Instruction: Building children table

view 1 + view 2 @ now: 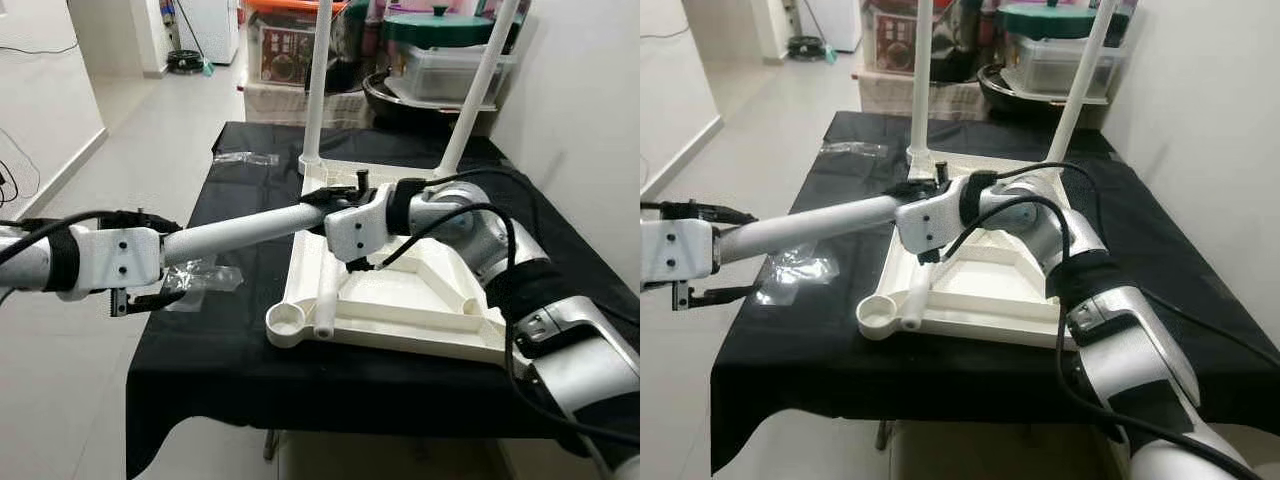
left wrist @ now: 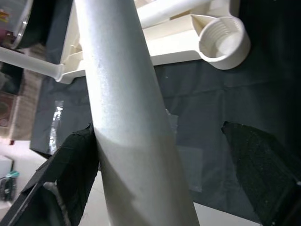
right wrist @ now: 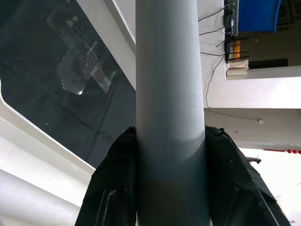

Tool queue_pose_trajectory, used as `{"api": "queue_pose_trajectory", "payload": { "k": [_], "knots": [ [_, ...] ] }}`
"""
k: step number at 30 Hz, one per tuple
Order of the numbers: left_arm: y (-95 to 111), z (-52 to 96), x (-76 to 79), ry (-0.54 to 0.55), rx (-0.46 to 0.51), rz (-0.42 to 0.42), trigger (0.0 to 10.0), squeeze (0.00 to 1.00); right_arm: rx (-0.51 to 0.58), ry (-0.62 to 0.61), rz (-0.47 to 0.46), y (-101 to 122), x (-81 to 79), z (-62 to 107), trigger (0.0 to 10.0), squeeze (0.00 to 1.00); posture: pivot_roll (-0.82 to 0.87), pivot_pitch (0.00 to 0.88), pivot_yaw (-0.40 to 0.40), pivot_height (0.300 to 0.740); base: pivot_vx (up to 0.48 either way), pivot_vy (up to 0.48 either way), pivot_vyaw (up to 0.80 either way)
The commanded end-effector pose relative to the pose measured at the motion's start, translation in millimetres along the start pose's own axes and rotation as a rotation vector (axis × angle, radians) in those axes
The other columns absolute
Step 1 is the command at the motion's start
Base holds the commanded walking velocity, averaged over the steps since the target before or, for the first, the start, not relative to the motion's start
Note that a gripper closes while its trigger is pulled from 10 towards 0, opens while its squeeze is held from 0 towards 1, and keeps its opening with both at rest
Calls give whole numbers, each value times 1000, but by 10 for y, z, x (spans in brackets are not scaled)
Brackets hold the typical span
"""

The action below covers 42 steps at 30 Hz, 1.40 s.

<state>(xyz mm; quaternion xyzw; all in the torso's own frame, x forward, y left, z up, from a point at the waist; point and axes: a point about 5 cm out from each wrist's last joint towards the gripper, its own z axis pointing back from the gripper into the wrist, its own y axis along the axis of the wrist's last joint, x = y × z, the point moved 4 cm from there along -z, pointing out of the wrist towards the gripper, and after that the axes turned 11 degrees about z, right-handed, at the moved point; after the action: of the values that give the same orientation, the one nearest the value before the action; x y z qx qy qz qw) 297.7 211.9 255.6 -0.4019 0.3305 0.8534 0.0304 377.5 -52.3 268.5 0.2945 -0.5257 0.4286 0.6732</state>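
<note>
Tabletop (image 1: 420, 290), white plastic, lies upside down on the worktop (image 1: 220, 370), which has a black cloth over it. Legs, four counted: two (image 1: 318, 80) (image 1: 478, 85) already standing upright in the far corner sockets, one short-looking leg (image 1: 328, 300) lying flat on the tabletop's near-left edge just beside the empty threaded socket (image 1: 284, 322), and one held leg (image 1: 250, 232) in the air between both arms. The held leg's long axis runs roughly level, tilted up slightly toward the robot's right, from off the worktop's left edge to above the tabletop's left side. Right pincer (image 3: 170, 188) is clenched on that leg, both black fingers (image 3: 115, 188) pressed against its sides, at the end over the tabletop. Left pincer (image 2: 164, 174) sits at the other end, out past the worktop edge: one finger (image 2: 70, 174) touches the leg, the other stands apart from it, so it is spread, not clamping. Two patches of clear tape on the cloth: one (image 1: 205, 280) crumpled near the left edge below the held leg, one (image 1: 245, 157) flat toward the far left corner. Behind the worktop, stacked storage boxes (image 1: 450, 65) and a dark green lid (image 1: 435, 25).
</note>
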Motion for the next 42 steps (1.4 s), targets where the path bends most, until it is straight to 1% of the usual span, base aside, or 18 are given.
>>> {"api": "queue_pose_trajectory", "payload": {
  "k": [1, 5, 6, 7, 8, 10, 15, 18, 27, 28, 29, 30, 33, 34, 36, 37, 41, 42],
  "knots": [
    [-103, -21, 38, -30, -44, 29, 10000, 0, 105, -86, 85, 225, 162, -37, 0, 0, 51, 0, -37, 740, 0, 0, 0],
    [-172, -33, 26, -20, -74, 53, 10000, 0, 123, -100, 96, 270, 178, -49, 0, 0, 51, 0, -36, 740, 0, 0, 0],
    [-220, -44, 18, -12, -94, 74, 1451, 0, 131, -108, 101, 290, 191, -56, 0, 0, 51, 0, -36, 740, 0, 0, 0],
    [-283, -55, 27, -8, -120, 90, 0, 0, 138, -120, 102, 308, 211, -62, 0, 0, 51, 0, -36, 740, 0, 0, 0],
    [-283, -55, 27, -8, -120, 90, 0, 0, 138, -120, 102, 308, 211, -62, 0, 0, 51, 0, -36, 740, 0, 0, 0],
    [-407, -88, 32, 22, -159, 150, 0, 0, 146, -143, 107, 330, 256, -70, 0, 0, 51, 0, -36, 740, 0, 0, 0],
    [-515, -127, 36, 54, -187, 223, 0, 0, 148, -177, 118, 347, 320, -67, 0, 0, 50, 0, -37, 740, 0, 0, 0],
    [-588, -161, 15, 103, -199, 272, 0, 0, 131, -231, 145, 344, 417, -46, 0, 0, 48, 0, -37, 740, 0, 0, 0],
    [-658, -208, -19, 197, -209, 343, 0, 0, 98, -302, 155, 314, 515, -3, 0, 0, 44, 0, -37, 740, 0, 0, 0],
    [-664, -212, -7, 201, -210, 350, 9020, 0, 85, -314, 144, 294, 523, 1, 1137, 0, 44, 0, -39, 740, 0, 0, 0],
    [-673, -212, -1, 207, -215, 350, 10000, 0, 75, -332, 118, 273, 532, 4, 10000, 0, 45, 0, -40, 740, 0, 0, 0],
    [-677, -212, 7, 208, -218, 346, 10000, 0, 77, -342, 85, 263, 534, 4, 10000, 804, 47, 0, -42, 740, 0, 0, 0],
    [-675, -210, -2, 222, -215, 338, 10000, 0, 82, -359, 52, 258, 545, 9, 10000, 804, 47, 0, -42, 740, 0, 0, 0],
    [-673, -209, -14, 233, -213, 334, 10000, 0, 74, -399, 5, 228, 591, 26, 10000, 1000, 49, 0, -44, 740, 0, 0, 0],
    [-690, -195, -42, 268, -216, 342, 10000, 0, 26, -487, -95, 97, 709, 91, 10000, 1000, 48, 0, -43, 740, 0, 0, 0],
    [-690, -195, -42, 268, -216, 342, 10000, 0, 26, -487, -95, 97, 709, 91, 10000, 1000, 48, 0, -43, 740, 0, 0, 0],
    [-722, -181, -17, 287, -219, 363, 10000, 0, -50, -595, -159, -102, 849, 251, 10000, 1000, 47, 0, -44, 740, 0, 0, 0],
    [-756, -168, 19, 302, -226, 382, 10000, 0, -114, -671, -221, -272, 920, 401, 10000, 1000, 50, 0, -46, 740, 0, 0, 0]
  ]
}}
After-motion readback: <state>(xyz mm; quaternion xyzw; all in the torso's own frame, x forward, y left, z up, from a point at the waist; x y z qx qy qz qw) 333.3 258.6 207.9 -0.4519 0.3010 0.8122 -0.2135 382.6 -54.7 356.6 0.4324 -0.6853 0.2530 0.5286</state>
